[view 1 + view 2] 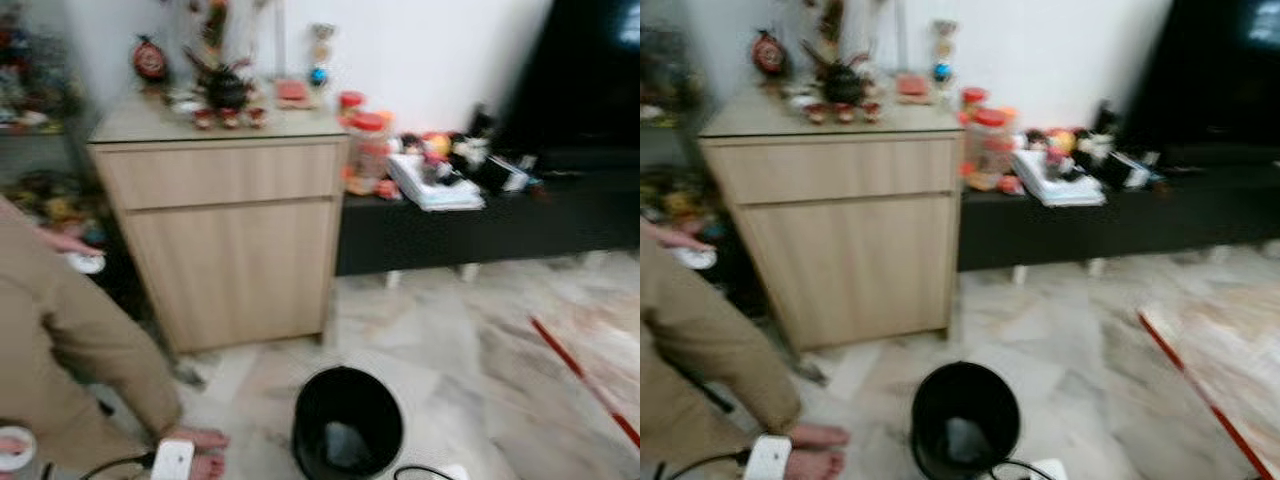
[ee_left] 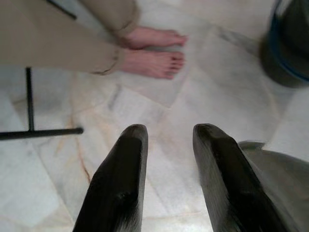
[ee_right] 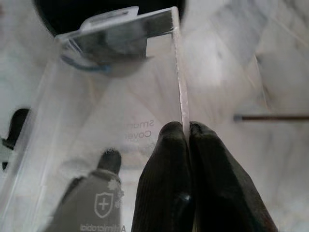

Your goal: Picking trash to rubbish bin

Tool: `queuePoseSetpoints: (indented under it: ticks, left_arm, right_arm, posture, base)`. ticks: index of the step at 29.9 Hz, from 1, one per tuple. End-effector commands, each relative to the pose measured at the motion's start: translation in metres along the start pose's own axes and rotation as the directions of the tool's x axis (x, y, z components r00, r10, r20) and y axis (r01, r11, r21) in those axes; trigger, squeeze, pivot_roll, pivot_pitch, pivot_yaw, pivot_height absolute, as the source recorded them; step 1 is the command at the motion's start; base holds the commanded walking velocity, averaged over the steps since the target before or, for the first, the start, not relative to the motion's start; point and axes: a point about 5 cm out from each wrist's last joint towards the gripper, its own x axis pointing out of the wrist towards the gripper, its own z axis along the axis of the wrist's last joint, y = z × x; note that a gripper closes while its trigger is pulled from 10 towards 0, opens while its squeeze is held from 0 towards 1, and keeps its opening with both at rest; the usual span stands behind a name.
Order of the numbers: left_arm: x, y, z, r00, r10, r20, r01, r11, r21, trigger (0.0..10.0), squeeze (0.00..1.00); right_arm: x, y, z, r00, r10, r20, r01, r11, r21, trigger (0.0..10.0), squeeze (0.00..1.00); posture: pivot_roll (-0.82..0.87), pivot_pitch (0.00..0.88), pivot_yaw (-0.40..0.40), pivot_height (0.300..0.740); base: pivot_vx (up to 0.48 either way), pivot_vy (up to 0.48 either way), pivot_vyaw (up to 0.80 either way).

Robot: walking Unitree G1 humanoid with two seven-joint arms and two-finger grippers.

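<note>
The right gripper pinches the edge of a clear plastic package above the marble floor beside a black rubbish bin, while the left gripper hangs empty, fingers parted, near a person's bare feet.

Left gripper fingers parted, nothing between; right gripper fingers pinched together.

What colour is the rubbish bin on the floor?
Black; the rubbish bin shows best in the left eye view.

Wooden cabinet, person's feet
</note>
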Motion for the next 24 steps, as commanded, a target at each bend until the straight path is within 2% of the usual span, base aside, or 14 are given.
queuePoseSetpoints:
  ticks: [1,17,20,24]
  left_arm:
    - [0.0006,0.0015,0.0026,1.0,0.002,0.004,-0.002,1.0,0.01,10.0,0.0]
    - [0.0005,-0.0005,0.0022,1.0,-0.008,0.004,0.008,1.0,0.02,10.0,0.0]
    - [0.0006,-0.0019,0.0026,1.0,-0.011,0.005,0.011,1.0,0.019,10.0,0.0]
    - [0.0005,-0.003,0.0024,1.0,-0.015,0.004,0.015,1.0,0.015,10.0,0.0]
  right_arm:
    - [0.0007,0.005,0.0071,1.0,0.011,0.021,-0.011,1.0,0.003,10.0,0.0]
    - [0.001,-0.0013,0.0078,1.0,-0.014,0.023,0.013,0.999,0.048,10.0,0.0]
    - [0.0009,-0.0028,0.0071,1.0,-0.024,0.018,0.023,0.999,0.044,10.0,0.0]
    - [0.0008,-0.0019,0.0085,0.999,-0.013,0.037,0.012,0.999,0.035,10.0,0.0]
  posture:
    - [0.14,0.012,-0.084,0.74]
    - [0.13,0.001,-0.077,0.74]
    - [0.13,0.001,-0.08,0.74]
    - [0.13,0.006,-0.085,0.74]
  base:
    - [0.334,0.0,0.0]
    - [0.338,0.0,0.0]
    - [0.342,0.0,-0.8]
    - [0.337,0.0,-0.34]
